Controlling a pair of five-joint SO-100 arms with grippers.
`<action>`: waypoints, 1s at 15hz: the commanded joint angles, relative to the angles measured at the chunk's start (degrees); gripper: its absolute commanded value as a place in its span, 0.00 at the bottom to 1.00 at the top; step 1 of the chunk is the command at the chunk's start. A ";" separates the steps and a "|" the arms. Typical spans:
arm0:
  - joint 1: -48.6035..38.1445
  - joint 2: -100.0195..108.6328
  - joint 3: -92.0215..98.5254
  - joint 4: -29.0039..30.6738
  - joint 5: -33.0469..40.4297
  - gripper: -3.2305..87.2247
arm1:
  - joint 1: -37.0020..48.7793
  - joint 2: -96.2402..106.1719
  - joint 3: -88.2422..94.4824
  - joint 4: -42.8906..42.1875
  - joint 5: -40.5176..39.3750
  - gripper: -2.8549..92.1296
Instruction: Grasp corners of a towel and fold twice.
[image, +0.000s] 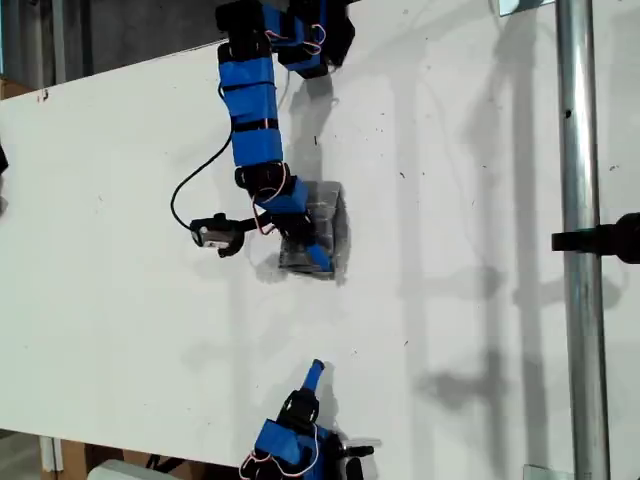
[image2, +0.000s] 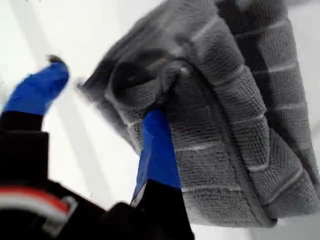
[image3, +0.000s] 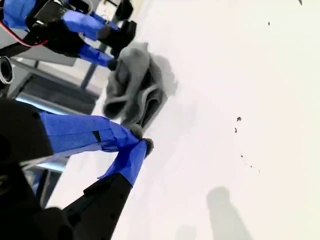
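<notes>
My first gripper (image2: 105, 105) is spread wide, with one blue finger (image2: 157, 150) pushed against the bunched-up grey towel (image2: 225, 125). The towel lies near the middle of the white table (image: 120, 250). My second gripper (image3: 140, 142) is pressed together, holding nothing.

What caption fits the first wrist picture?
My first gripper, jaws open, hovers at the bunched grey striped towel on the white table.
</notes>
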 joint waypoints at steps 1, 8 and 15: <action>0.09 0.35 -1.23 0.26 -0.18 0.01 | 2.90 15.12 2.72 -8.00 -4.57 0.38; -2.46 0.35 4.04 -2.90 -1.14 0.01 | 8.00 89.12 60.21 13.54 10.11 0.03; -5.45 0.35 6.94 3.34 -8.17 0.01 | 3.69 107.84 79.89 32.96 27.86 0.04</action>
